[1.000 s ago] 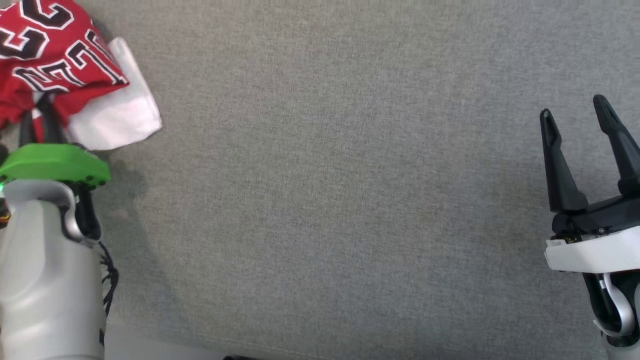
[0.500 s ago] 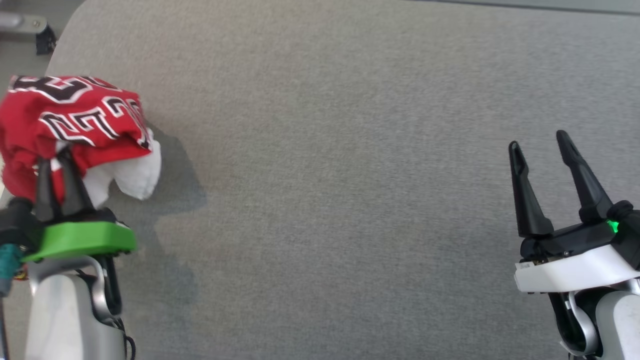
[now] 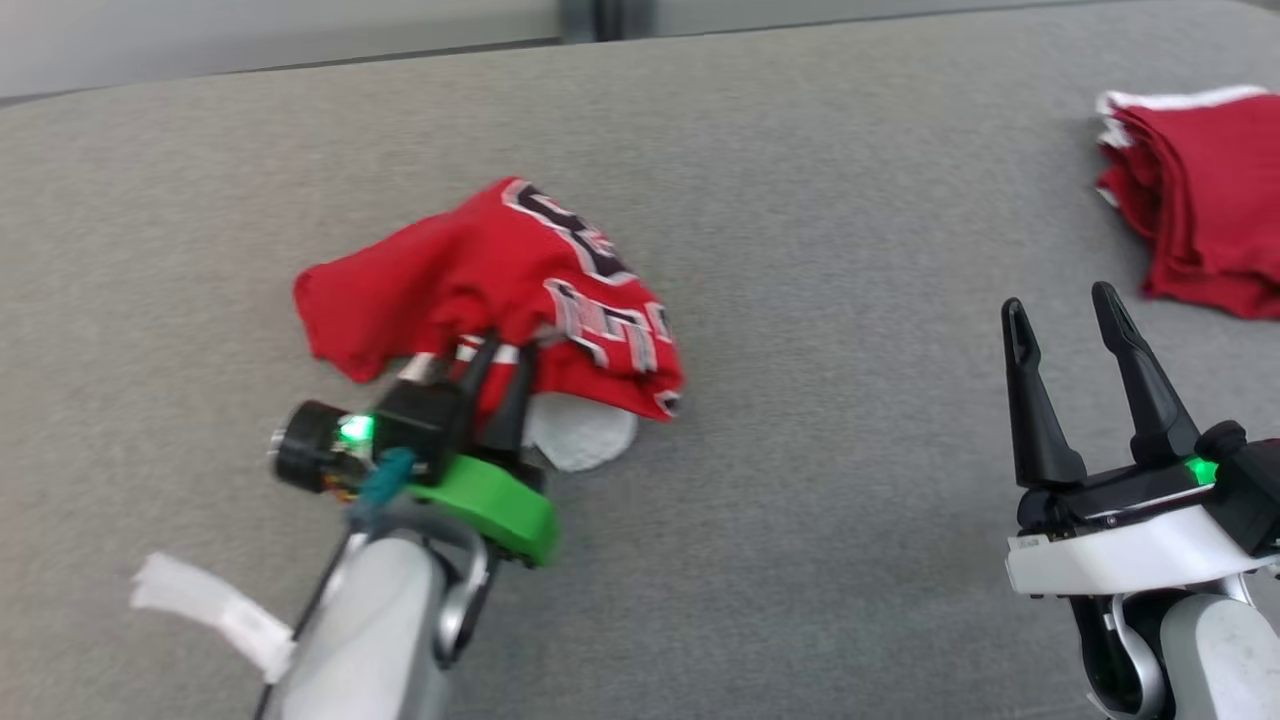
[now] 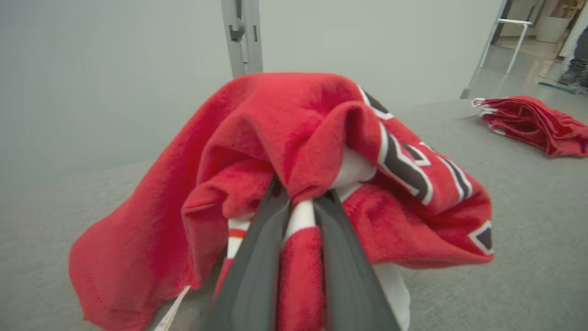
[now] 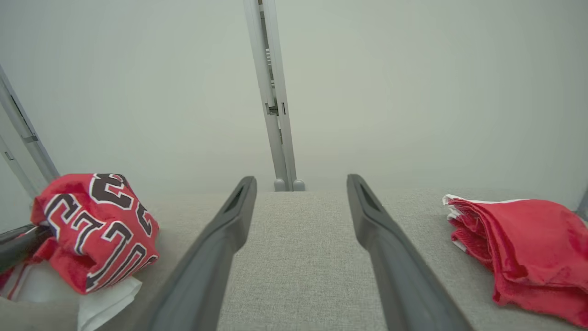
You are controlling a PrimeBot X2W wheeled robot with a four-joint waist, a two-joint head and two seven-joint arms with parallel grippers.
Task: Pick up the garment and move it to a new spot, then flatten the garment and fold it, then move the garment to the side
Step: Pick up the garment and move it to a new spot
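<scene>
The garment [image 3: 480,270] is a bunched red jersey with black-and-white lettering and a white lining. It lies left of centre on the grey table [image 3: 800,200]. My left gripper [image 3: 505,352] is shut on a fold at its near edge. The left wrist view shows the dark fingers [image 4: 257,257] pinching red and white cloth of the garment [image 4: 298,124], which drapes over their tips. From the right wrist the garment [image 5: 96,225] sits at the far left, its white part on the surface. My right gripper [image 3: 1056,298] stands open and empty at the lower right, well apart from the garment.
A folded stack of red cloth [image 3: 1210,190] lies at the table's far right corner, also seen as the stack [image 5: 528,243] to the right of my right fingers. A metal post [image 5: 271,92] rises behind the table's far edge. A white tag [image 3: 210,610] hangs off my left arm.
The head camera has tilted up and turned, bringing the red stack into view. My left gripper has carried the garment from the table's left edge toward the middle. The right gripper stays open.
</scene>
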